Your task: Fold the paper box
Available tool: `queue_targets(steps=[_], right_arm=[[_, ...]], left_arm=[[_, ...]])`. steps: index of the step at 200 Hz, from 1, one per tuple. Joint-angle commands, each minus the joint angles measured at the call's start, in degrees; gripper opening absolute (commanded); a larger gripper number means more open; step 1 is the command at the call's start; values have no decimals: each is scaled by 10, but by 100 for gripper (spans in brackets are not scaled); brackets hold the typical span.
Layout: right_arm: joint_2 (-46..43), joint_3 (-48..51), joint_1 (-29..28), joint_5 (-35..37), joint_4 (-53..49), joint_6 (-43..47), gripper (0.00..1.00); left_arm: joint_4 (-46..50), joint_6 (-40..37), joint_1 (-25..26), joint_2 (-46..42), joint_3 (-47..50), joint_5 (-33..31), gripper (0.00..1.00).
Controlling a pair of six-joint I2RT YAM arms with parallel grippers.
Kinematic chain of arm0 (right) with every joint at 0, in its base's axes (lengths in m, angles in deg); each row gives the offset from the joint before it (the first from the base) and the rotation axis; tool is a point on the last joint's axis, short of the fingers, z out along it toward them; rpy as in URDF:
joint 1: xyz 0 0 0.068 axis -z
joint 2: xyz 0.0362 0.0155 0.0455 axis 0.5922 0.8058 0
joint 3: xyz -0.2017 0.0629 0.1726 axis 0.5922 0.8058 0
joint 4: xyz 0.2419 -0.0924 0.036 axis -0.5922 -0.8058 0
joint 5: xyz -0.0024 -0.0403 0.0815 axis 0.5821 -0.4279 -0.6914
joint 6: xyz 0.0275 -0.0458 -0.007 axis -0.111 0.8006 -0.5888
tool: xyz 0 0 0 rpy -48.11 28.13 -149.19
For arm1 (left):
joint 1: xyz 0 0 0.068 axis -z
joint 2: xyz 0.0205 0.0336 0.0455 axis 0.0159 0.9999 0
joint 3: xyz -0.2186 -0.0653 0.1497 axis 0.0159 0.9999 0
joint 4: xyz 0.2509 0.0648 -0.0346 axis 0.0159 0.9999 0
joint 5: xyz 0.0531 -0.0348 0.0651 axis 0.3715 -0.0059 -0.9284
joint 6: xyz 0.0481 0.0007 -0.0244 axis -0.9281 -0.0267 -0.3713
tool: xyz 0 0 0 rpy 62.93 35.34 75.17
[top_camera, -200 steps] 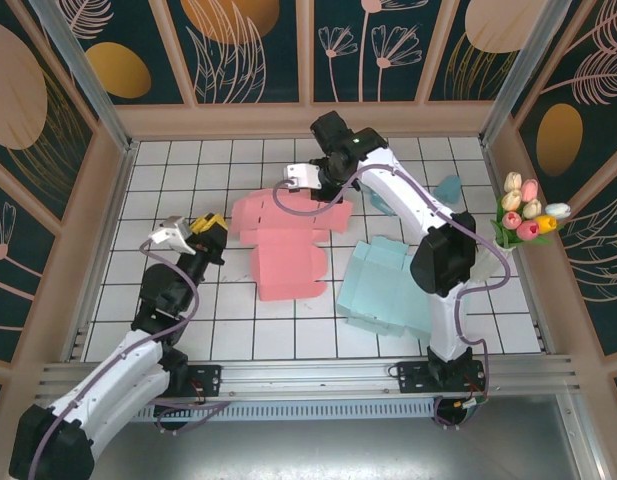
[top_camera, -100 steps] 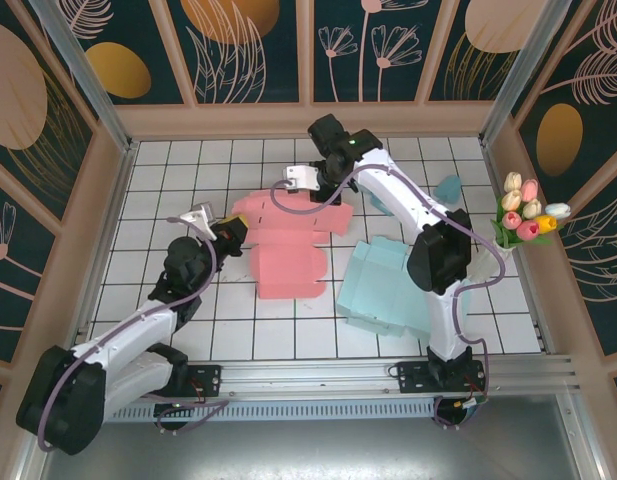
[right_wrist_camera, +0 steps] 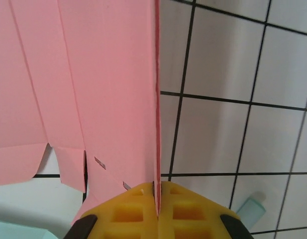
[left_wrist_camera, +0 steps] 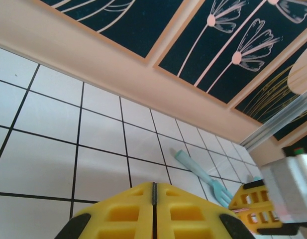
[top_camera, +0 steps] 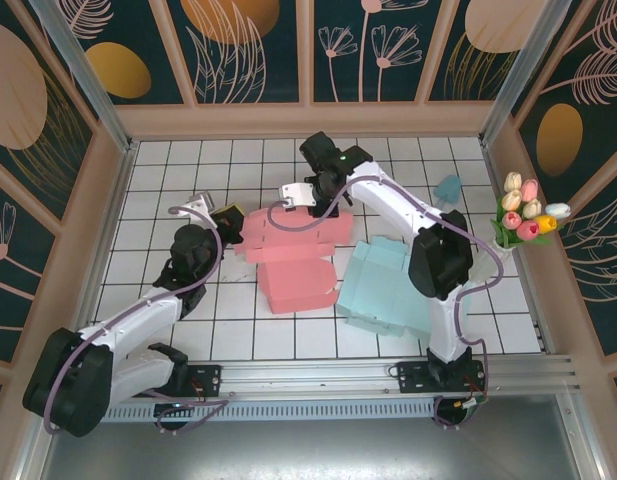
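A white tiled floor with black lines lay inside dark floral wall panels framed in pale wood; tulips stood at 3 o'clock, a metal rail at 6.

**Robot test cell, lab-type rig**

Walled-in table with a printed grid. Flower-print panels on the left, far and right sides. Aluminium rail along the near edge with a left arm base and a right arm base bolted on. Tulip bunch at the right.
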Motion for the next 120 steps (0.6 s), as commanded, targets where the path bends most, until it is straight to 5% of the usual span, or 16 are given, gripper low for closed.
queue_targets(steps=[1,67,120], right_arm=[[-35,9,-12,23,34,-3,0],[-35,3,-16,35,36,-17,0],[-35,-1,-15,49,58,-41,0]], left_arm=[[11,-29,2,19,-45,47,8],[50,-38,3,32,-88,90,6],[-19,23,12,65,-82,171,2]])
